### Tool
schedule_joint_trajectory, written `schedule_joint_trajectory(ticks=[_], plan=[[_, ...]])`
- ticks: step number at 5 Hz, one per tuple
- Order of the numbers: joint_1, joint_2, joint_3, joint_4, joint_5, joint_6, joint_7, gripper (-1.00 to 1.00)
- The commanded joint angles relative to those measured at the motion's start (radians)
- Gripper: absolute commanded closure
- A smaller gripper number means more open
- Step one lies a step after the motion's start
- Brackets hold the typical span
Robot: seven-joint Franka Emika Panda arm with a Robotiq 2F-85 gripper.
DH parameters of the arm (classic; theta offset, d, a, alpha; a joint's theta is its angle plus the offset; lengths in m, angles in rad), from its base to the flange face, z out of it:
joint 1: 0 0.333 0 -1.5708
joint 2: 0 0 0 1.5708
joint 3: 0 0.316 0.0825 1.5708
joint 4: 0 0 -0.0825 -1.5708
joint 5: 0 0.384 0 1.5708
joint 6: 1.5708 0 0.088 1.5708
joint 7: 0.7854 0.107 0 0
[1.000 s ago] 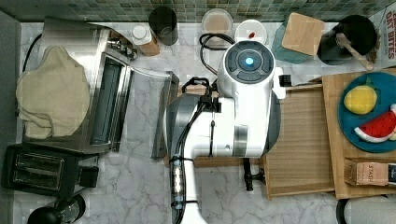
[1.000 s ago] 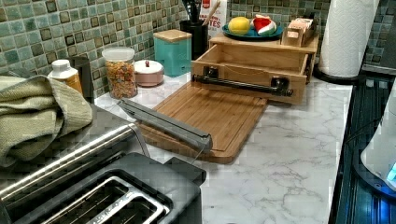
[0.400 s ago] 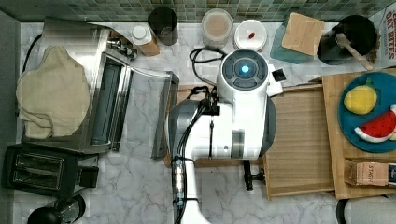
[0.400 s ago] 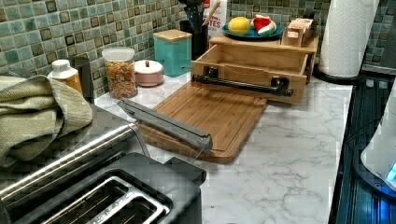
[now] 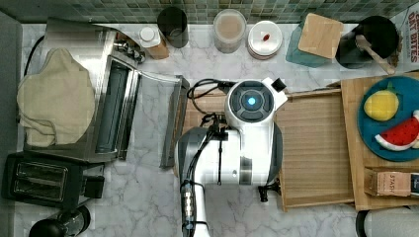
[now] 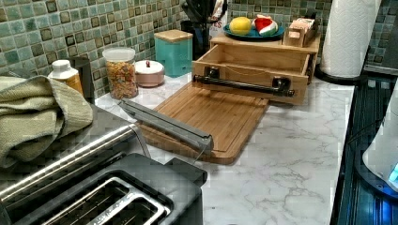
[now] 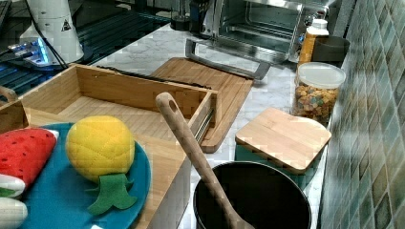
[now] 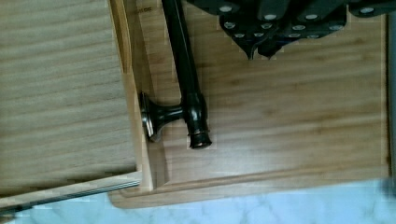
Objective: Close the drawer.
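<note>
Even, fairly bright indoor light falls on the marble surface (image 6: 291, 154), with soft shadows only. The arm's white shell (image 5: 232, 158) is nearly washed out in the top view, and a blue lamp (image 5: 251, 101) glows on it. The toaster oven's steel (image 5: 106, 54) catches pale glare. Blocky compression smears all views, worst along the drawer (image 7: 119, 102) rim in the right view. In the wrist view the handle (image 8: 187, 79) casts a faint shadow and the claw (image 8: 261, 44) is dark and soft

In the top view, a package (image 5: 411, 29) at the upper right corner carries red letters, "OAT BITES". A small brown carton (image 5: 391, 181) beside the blue plate (image 5: 368, 131) shows the letters "STASH". In the right view, the white robot base (image 7: 55, 26) has a black warning triangle.
</note>
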Motion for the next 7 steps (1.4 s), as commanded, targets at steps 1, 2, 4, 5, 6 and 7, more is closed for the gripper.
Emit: schedule_joint_trajectory(ticks=[1,2,4,5,6,7], plan=[[0.017,0.044,0.018,-0.132,0.016,0.167,-0.102,1.00],[0.014,0.050,0.015,-0.176,0.016,0.214,-0.093,1.00],[0.005,0.079,0.002,-0.196,-0.035,0.240,-0.055,1.00],[-0.003,0.091,-0.008,-0.227,-0.063,0.290,-0.041,1.00],[-0.009,0.097,-0.023,-0.241,-0.087,0.319,-0.016,1.00],[-0.028,0.094,-0.047,-0.215,-0.111,0.269,-0.043,1.00]])
